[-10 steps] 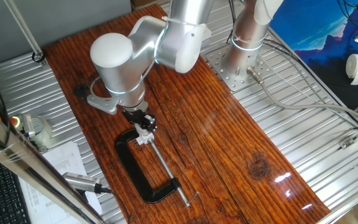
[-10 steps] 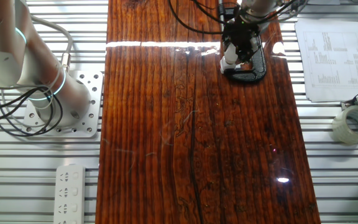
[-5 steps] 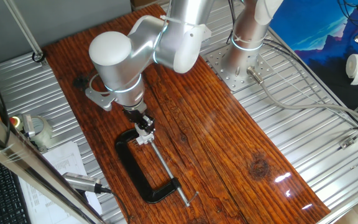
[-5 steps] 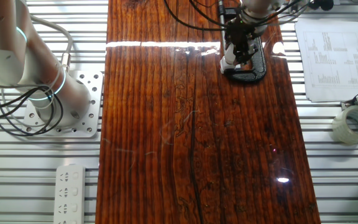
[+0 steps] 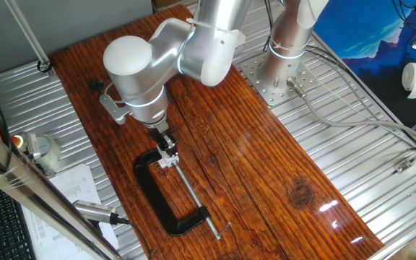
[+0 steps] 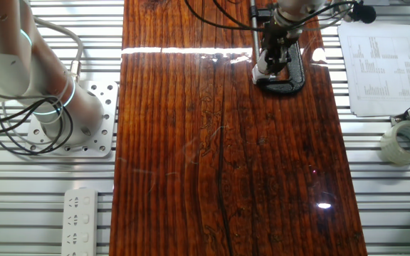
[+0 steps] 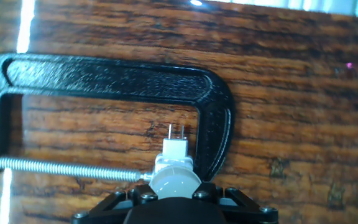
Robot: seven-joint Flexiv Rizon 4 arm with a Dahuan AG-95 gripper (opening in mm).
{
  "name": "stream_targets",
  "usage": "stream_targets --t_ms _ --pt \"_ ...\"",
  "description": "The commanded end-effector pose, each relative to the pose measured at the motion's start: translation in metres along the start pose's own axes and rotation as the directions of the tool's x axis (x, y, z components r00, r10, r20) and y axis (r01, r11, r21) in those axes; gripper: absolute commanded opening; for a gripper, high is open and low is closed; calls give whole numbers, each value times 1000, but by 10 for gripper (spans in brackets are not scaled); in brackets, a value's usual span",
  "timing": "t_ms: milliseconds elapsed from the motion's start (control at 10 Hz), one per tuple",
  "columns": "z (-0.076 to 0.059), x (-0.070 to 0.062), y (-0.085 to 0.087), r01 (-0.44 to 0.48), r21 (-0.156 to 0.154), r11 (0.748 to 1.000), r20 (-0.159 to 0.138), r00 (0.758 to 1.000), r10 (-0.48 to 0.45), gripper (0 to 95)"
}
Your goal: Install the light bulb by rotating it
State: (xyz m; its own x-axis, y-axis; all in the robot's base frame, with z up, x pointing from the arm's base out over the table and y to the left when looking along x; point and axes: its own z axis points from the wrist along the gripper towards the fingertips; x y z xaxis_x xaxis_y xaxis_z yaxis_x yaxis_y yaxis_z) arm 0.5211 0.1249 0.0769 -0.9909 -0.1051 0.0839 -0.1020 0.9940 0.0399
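- Dark reddish-brown wooden tabletop (image 5: 266, 166) with strong grain carries the whole scene, set on a ribbed metal bench.
- Silver robot arm with a rounded white-capped joint (image 5: 146, 68) reaches down over the board in one fixed view, its black two-finger gripper (image 5: 166, 146) pointing at the work.
- Big black cast-iron C-clamp (image 7: 104, 78) lies flat on the wood; in the hand view its curved back runs from 9 o'clock across the top to 3 o'clock, and its silvery threaded screw comes in from 9 o'clock toward the centre.
- Small white socket block (image 7: 176, 148) sits inside the clamp's mouth, two thin metal pins sticking out of it toward 12 o'clock.
- Tiny whitish light bulb with a rounded pale head (image 7: 174, 184) is at 6 o'clock in the hand view, directly against the socket block and just beyond the gripper's black body.
- Gripper fingers appear closed around the bulb, though the fingertips themselves are hidden under the frame edge, so the grasp cannot be confirmed for sure.
- From the other fixed view the gripper (image 6: 272, 60) stands over the clamp (image 6: 290, 80) near the board's 1 o'clock corner.
- White printed paper sheet (image 6: 379, 67) lies at 3 o'clock of the clamp, off the board.
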Motion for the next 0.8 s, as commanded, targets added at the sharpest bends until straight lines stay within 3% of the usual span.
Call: stream_targets --t_ms 100,400,800 --pt "0 0 -1 -161 -25 987 -5 987 161 0" --pt "0 0 0 -287 -42 957 -14 958 286 0" --pt "0 0 -1 -349 -37 937 -17 937 348 0"
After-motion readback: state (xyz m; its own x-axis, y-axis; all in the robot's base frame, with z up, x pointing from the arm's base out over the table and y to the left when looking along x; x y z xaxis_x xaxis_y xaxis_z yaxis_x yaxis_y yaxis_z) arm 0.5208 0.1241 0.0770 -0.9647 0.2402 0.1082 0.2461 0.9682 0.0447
